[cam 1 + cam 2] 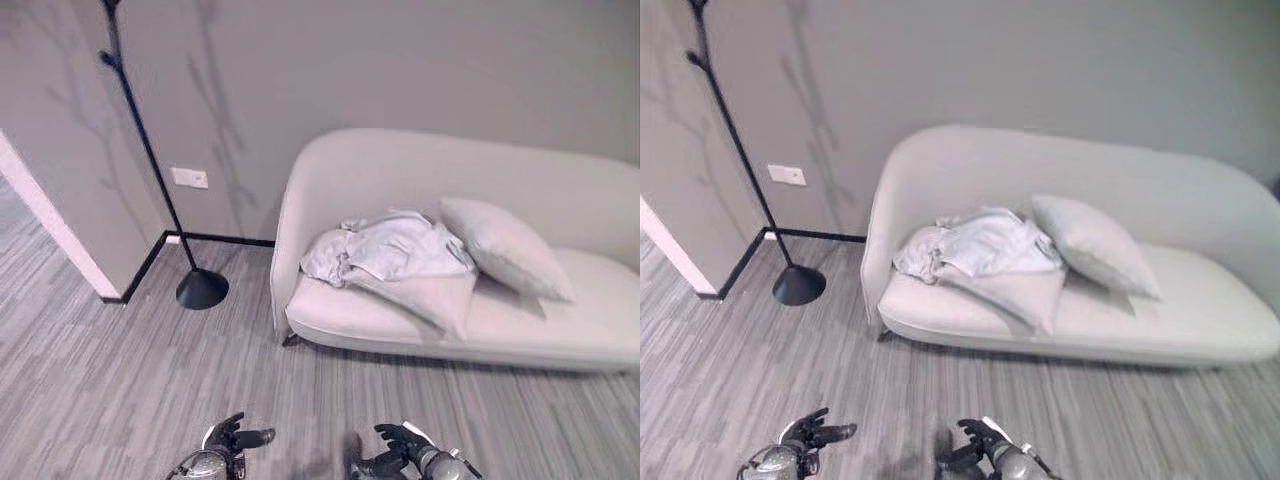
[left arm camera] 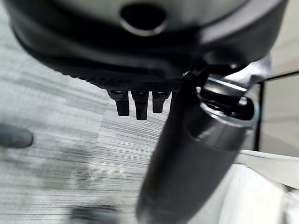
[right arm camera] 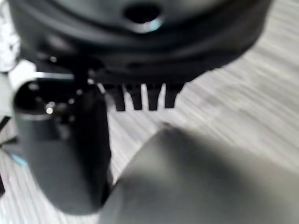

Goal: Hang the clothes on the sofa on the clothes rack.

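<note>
A crumpled pale grey garment lies on the left half of a cream sofa, partly over a flat cushion. A black clothes rack with a round base stands left of the sofa, by the wall corner. My left hand and right hand hang low over the floor, well short of the sofa. Both hold nothing, with their fingers relaxed. In the left wrist view the fingers point straight out, and in the right wrist view the fingers do the same.
A second cushion leans on the sofa back, right of the garment. Grey plank floor spreads between me and the sofa. A wall corner juts out at the left, with a white socket plate on the wall beside the rack.
</note>
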Controlling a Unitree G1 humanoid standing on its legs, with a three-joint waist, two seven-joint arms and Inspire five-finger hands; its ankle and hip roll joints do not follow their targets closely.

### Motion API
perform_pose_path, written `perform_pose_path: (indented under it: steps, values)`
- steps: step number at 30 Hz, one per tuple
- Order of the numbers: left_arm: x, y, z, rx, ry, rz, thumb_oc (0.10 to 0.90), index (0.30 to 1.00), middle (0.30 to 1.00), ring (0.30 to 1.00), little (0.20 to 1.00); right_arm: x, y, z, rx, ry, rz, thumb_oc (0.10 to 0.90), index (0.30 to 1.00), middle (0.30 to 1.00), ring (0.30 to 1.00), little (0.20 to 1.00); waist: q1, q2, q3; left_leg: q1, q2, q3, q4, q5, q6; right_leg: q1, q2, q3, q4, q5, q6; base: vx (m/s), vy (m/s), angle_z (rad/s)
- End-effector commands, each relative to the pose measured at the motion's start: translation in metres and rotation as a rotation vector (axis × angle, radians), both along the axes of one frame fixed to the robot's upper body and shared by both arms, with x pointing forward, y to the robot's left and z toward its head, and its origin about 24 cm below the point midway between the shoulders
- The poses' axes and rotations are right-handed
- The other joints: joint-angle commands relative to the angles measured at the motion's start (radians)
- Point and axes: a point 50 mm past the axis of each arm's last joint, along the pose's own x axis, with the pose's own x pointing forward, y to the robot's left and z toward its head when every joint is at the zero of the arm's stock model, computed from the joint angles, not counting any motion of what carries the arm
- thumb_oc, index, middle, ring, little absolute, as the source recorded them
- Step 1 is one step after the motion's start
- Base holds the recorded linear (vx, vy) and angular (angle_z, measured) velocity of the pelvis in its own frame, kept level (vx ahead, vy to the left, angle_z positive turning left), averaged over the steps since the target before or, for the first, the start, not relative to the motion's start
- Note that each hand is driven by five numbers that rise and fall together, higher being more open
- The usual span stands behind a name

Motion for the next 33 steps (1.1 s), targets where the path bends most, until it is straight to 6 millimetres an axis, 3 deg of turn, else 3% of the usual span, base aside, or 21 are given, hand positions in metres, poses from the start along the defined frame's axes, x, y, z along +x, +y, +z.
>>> perform_pose_path:
  steps: [1, 2, 3, 7, 8, 10, 12, 13, 14, 16, 18, 19, 22, 23, 27, 28, 30, 33]
  values:
    - [0.006, -0.015, 0.0, -0.019, -0.038, -0.038, 0.8, 0.9, 0.9, 0.9, 0.9, 0.019, -0.018, 0.015, -0.089, -0.129, 0.048, 0.8, 0.9, 0.9, 0.9, 0.9, -0.005, 0.033, 0.006, -0.03, -0.014, 0.035, -0.028, 0.047, -0.016, 0.191, -0.017, -0.017, -0.081, 0.227, 0.035, 0.65, -0.428, 1.41]
    - [-0.007, -0.013, -0.004, -0.047, -0.019, 0.064, 0.8, 0.9, 0.9, 0.9, 0.9, 0.039, -0.021, 0.037, -0.105, -0.265, 0.117, 0.8, 0.9, 0.9, 0.9, 0.9, 0.0, 0.051, -0.02, -0.013, 0.045, 0.019, -0.011, 0.069, -0.039, 0.233, 0.022, -0.037, -0.09, 0.199, 0.016, 0.46, -0.301, 1.11]
    - [-0.007, -0.013, -0.004, -0.048, -0.018, 0.064, 0.8, 0.9, 0.9, 0.9, 0.9, 0.039, -0.022, 0.037, -0.106, -0.264, 0.117, 0.8, 0.9, 0.9, 0.9, 0.9, -0.001, 0.053, -0.021, -0.012, 0.046, 0.018, -0.012, 0.069, -0.04, 0.234, 0.023, -0.039, -0.091, 0.199, 0.016, 0.44, -0.285, 0.67]
    - [-0.009, -0.018, -0.005, -0.07, -0.02, 0.083, 0.8, 0.9, 0.9, 0.9, 0.9, 0.068, -0.028, 0.081, -0.159, -0.491, 0.196, 0.8, 0.9, 0.9, 0.9, 0.9, 0.002, 0.056, -0.021, -0.083, 0.073, 0.002, 0.154, 0.119, -0.08, 0.311, 0.045, -0.084, -0.133, 0.157, -0.015, 0.21, -0.168, 0.11]
    - [-0.005, -0.019, -0.004, -0.075, -0.036, 0.101, 0.8, 0.9, 0.9, 0.9, 0.9, 0.081, -0.028, 0.115, -0.139, -0.662, 0.201, 0.8, 0.9, 0.9, 0.9, 0.9, 0.006, 0.042, 0.006, -0.167, 0.074, 0.024, 0.304, 0.187, -0.103, 0.349, 0.037, -0.105, -0.146, 0.143, -0.03, 0.16, -0.203, 0.55]
    - [-0.003, -0.017, -0.002, -0.064, -0.053, 0.115, 0.8, 0.9, 0.9, 0.9, 0.9, 0.087, -0.035, 0.141, -0.17, -0.799, 0.206, 0.8, 0.9, 0.9, 0.9, 0.9, 0.009, 0.027, 0.037, -0.245, 0.086, 0.067, 0.443, 0.213, -0.102, 0.385, 0.031, -0.13, -0.164, 0.126, -0.047, 0.1, -0.154, 0.47]
    - [-0.003, -0.014, -0.002, -0.047, -0.064, 0.133, 0.8, 0.9, 0.9, 0.9, 0.9, 0.093, -0.04, 0.164, -0.218, -0.919, 0.204, 0.8, 0.9, 0.9, 0.9, 0.9, 0.011, 0.018, 0.055, -0.313, 0.123, 0.123, 0.468, 0.203, -0.096, 0.402, 0.013, -0.145, -0.174, 0.111, -0.046, 0.09, -0.025, 0.26]
    - [-0.004, -0.011, -0.001, -0.046, -0.069, 0.168, 0.8, 0.9, 0.9, 0.9, 0.9, 0.095, -0.044, 0.177, -0.247, -0.985, 0.203, 0.8, 0.9, 0.9, 0.9, 0.9, 0.011, 0.016, 0.056, -0.335, 0.148, 0.157, 0.414, 0.186, -0.096, 0.411, 0.001, -0.156, -0.176, 0.101, -0.038, 0.09, 0.029, 0.25]
    - [-0.004, -0.012, -0.001, -0.047, -0.068, 0.167, 0.8, 0.9, 0.9, 0.9, 0.9, 0.094, -0.044, 0.177, -0.249, -0.984, 0.203, 0.8, 0.9, 0.9, 0.9, 0.9, 0.013, 0.017, 0.055, -0.33, 0.148, 0.159, 0.408, 0.186, -0.096, 0.412, 0.0, -0.155, -0.176, 0.098, -0.037, 0.14, 0.064, 0.26]
    - [-0.011, -0.009, -0.003, -0.054, -0.063, 0.228, 0.8, 0.9, 0.9, 0.9, 0.9, 0.093, -0.055, 0.191, -0.282, -1.043, 0.153, 0.8, 0.9, 0.9, 0.9, 0.9, 0.022, 0.022, 0.049, -0.333, 0.186, 0.202, 0.228, 0.179, -0.105, 0.425, -0.021, -0.173, -0.176, 0.079, -0.02, 0.17, 0.133, 0.37]
    - [-0.016, -0.008, -0.004, -0.048, -0.046, 0.249, 0.8, 0.9, 0.9, 0.9, 0.9, 0.097, -0.065, 0.2, -0.363, -1.096, 0.14, 0.8, 0.9, 0.9, 0.9, 0.9, 0.044, 0.046, 0.049, -0.385, 0.202, 0.215, 0.052, 0.289, -0.128, 0.445, -0.023, -0.193, -0.176, 0.056, -0.012, 0.2, 0.198, 0.23]
    - [-0.03, -0.007, -0.008, -0.055, -0.004, 0.279, 0.8, 0.9, 0.9, 0.9, 0.9, 0.097, -0.077, 0.196, -0.462, -1.076, 0.135, 0.8, 0.9, 0.9, 0.9, 0.9, 0.051, 0.066, 0.039, -0.358, 0.197, 0.216, -0.017, 0.298, -0.136, 0.469, -0.015, -0.194, -0.176, 0.036, -0.006, 0.16, 0.146, 0.2]
    - [-0.04, -0.006, -0.01, -0.048, 0.03, 0.284, 0.8, 0.9, 0.9, 0.9, 0.9, 0.095, -0.092, 0.188, -0.572, -1.043, 0.125, 0.8, 0.9, 0.9, 0.9, 0.9, 0.046, 0.073, 0.015, -0.341, 0.174, 0.214, -0.028, 0.295, -0.141, 0.479, -0.026, -0.194, -0.176, 0.041, -0.002, 0.23, 0.18, -0.06]
    - [-0.038, 0.0, -0.008, -0.01, 0.024, 0.231, 0.8, 0.9, 0.9, 0.9, 0.9, 0.095, -0.105, 0.184, -0.643, -1.019, 0.092, 0.8, 0.9, 0.9, 0.9, 0.9, 0.045, 0.074, -0.001, -0.324, 0.159, 0.224, -0.028, 0.283, -0.139, 0.485, -0.042, -0.192, -0.176, 0.048, 0.003, 0.21, 0.153, 0.04]
    - [-0.034, 0.01, -0.004, 0.031, 0.007, 0.146, 0.8, 0.9, 0.9, 0.9, 0.9, 0.094, -0.127, 0.185, -0.815, -0.978, 0.152, 0.8, 0.9, 0.9, 0.9, 0.9, 0.054, 0.067, -0.016, -0.3, 0.147, 0.238, -0.028, 0.26, -0.13, 0.481, -0.065, -0.184, -0.176, 0.055, 0.017, 0.13, 0.119, 0.04]
    - [-0.045, 0.017, -0.006, 0.054, 0.051, 0.117, 0.8, 0.9, 0.9, 0.9, 0.9, 0.087, -0.158, 0.182, -0.941, -0.891, 0.135, 0.8, 0.9, 0.9, 0.9, 0.9, 0.059, 0.053, -0.033, -0.279, 0.133, 0.253, -0.028, 0.233, -0.12, 0.48, -0.088, -0.179, -0.176, 0.064, 0.034, 0.17, 0.138, -0.03]
    - [-0.052, 0.016, -0.007, 0.049, 0.062, 0.116, 0.8, 0.9, 0.9, 0.9, 0.9, 0.088, -0.166, 0.184, -0.962, -0.883, 0.122, 0.8, 0.9, 0.9, 0.9, 0.9, 0.064, 0.048, -0.037, -0.273, 0.128, 0.256, -0.028, 0.227, -0.118, 0.483, -0.095, -0.182, -0.176, 0.067, 0.041, 0.11, 0.064, -0.08]
    - [-0.056, 0.014, -0.008, 0.048, 0.072, 0.097, 0.8, 0.9, 0.9, 0.9, 0.9, 0.097, -0.162, 0.193, -0.985, -0.924, 0.175, 0.8, 0.9, 0.9, 0.9, 0.9, 0.072, 0.046, -0.033, -0.274, 0.129, 0.253, -0.028, 0.226, -0.12, 0.477, -0.096, -0.189, -0.176, 0.07, 0.044, 0.05, 0.013, -0.1]
